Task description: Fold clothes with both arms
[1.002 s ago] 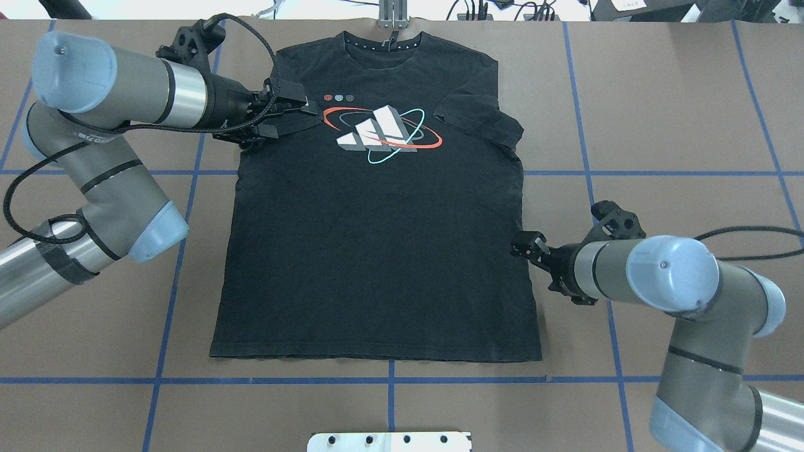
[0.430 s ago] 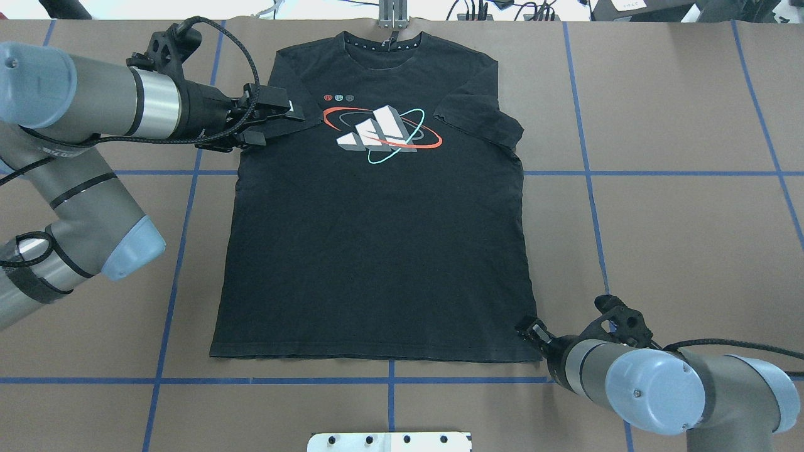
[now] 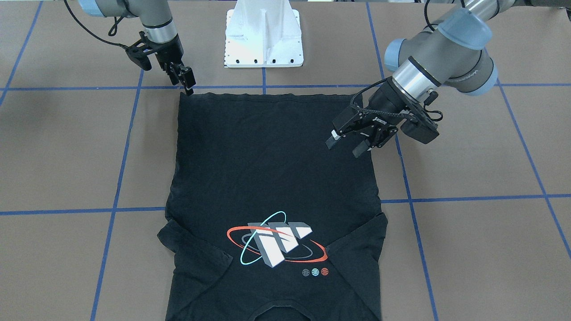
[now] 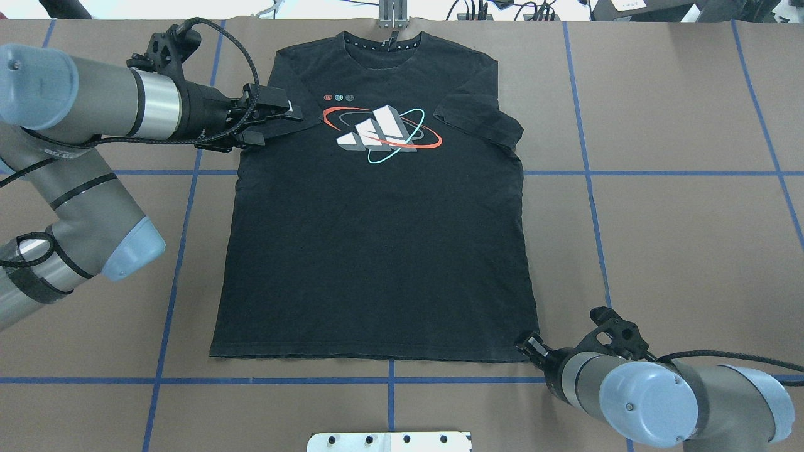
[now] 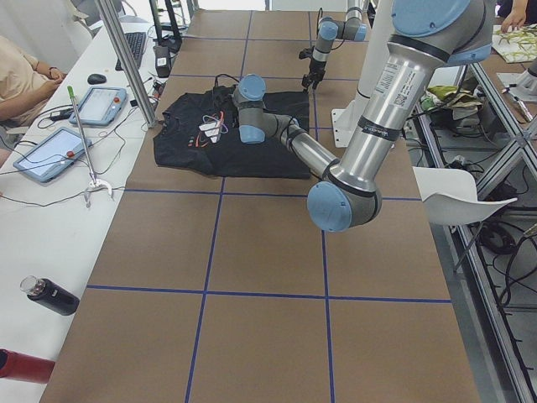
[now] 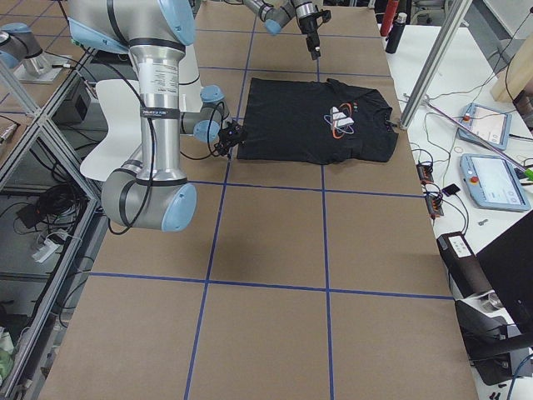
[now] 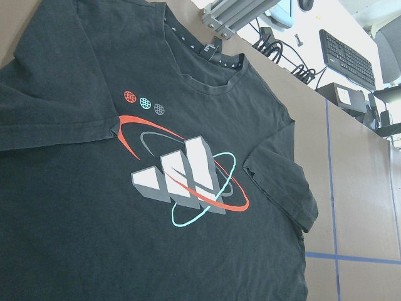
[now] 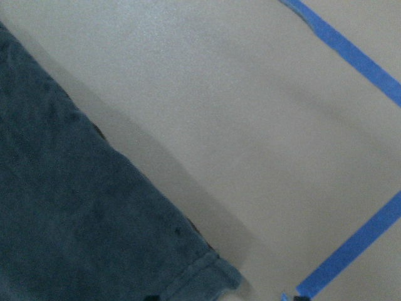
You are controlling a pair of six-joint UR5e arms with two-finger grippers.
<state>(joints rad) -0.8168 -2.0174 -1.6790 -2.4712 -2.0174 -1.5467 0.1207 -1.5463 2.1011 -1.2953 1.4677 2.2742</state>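
The black T-shirt point(image 4: 377, 251) lies flat and face up on the brown table, collar away from the robot, its orbit logo point(image 4: 380, 135) on the chest. Both sleeves are tucked inward over the body point(image 3: 267, 169). My left gripper point(image 4: 284, 123) hovers open above the shirt's left sleeve and holds nothing; its spread fingers show in the front view point(image 3: 346, 146). My right gripper point(image 4: 526, 344) sits low at the shirt's near right hem corner point(image 8: 213, 269), open as far as I can see, also seen from the front point(image 3: 187, 87). The left wrist view shows mostly shirt point(image 7: 94, 238).
The white pedestal base point(image 3: 264, 35) stands at the near table edge. Blue tape lines point(image 4: 590, 172) grid the brown table. A metal bracket point(image 4: 391, 16) sits beyond the collar. Tablets point(image 5: 92, 105) and a person's arm point(image 5: 17, 71) are past the far edge.
My right gripper has travelled along the shirt's right edge from mid-height down to the hem corner. My left arm has drawn back a little to the left, gripper still open.
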